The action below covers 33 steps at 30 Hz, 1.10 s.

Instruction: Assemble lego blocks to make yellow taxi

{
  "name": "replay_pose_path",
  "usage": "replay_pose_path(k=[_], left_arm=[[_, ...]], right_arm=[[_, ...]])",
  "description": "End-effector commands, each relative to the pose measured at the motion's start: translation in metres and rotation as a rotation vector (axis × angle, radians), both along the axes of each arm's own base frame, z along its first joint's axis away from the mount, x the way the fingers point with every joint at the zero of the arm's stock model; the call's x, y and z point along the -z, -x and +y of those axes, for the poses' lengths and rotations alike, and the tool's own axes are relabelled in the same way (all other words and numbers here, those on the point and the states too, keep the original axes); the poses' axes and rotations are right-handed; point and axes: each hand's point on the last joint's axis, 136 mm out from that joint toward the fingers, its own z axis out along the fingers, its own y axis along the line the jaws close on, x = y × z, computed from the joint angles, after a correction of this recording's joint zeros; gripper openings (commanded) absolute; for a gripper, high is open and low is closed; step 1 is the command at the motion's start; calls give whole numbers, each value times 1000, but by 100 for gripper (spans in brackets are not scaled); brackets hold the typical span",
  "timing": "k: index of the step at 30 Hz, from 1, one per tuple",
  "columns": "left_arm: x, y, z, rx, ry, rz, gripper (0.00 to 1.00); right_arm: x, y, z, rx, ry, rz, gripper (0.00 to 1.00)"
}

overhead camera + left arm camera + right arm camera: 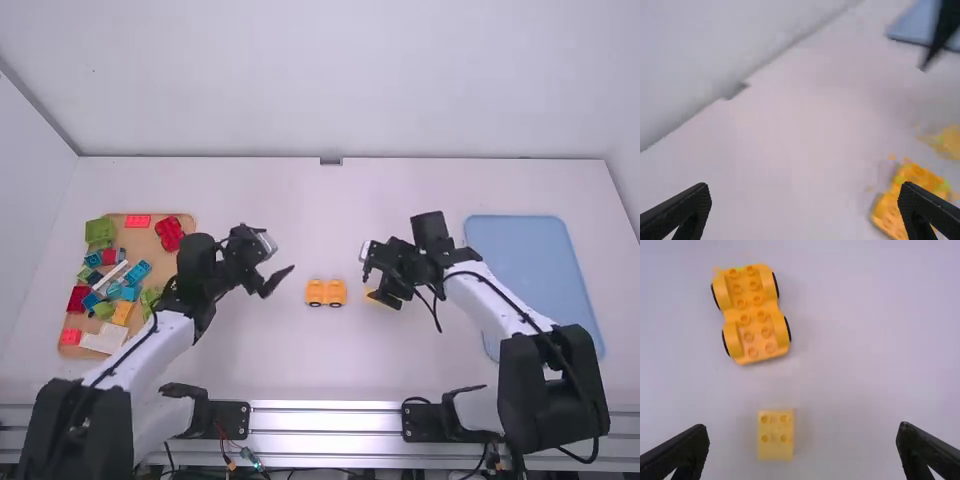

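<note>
Taxi base [326,292], wheeled but bare on top, stands just below the centre of the high view, the small yellow block [775,435] loose to its right and yet to be mounted, with left gripper [806,192] and right gripper [803,431] both spread and empty.

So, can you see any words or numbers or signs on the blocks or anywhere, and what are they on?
None that I can read, anywhere.
Orange car base: no readable text; any marks on its studs are too small.
Yellow block: the same.
Blocks on the brown tray: too small to read any.
</note>
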Motion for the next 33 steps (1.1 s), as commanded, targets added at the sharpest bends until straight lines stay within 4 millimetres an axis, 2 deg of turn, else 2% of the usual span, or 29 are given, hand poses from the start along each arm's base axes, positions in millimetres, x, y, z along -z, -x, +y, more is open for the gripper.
replay_pose_path(k=[1,6,13,20,22,29,33], left_arm=[[5,37,-34,385,-10,-140,99],[28,57,-48,588,47,-179,99],[55,41,-59,667,184,-20,99],[58,33,-65,728,245,-7,99],[56,35,-65,739,257,-7,99],[55,36,-65,737,275,19,99],[55,38,-67,742,277,25,99]], right_arm=[[9,18,0,-16,-131,24,99],[14,17,-6,57,-238,6,99],[32,34,-6,31,-303,-67,99],[41,42,-7,30,-307,-100,100],[43,43,-7,6,-299,-127,96],[58,20,-9,41,-341,-112,96],[65,9,-11,38,-417,-56,90]])
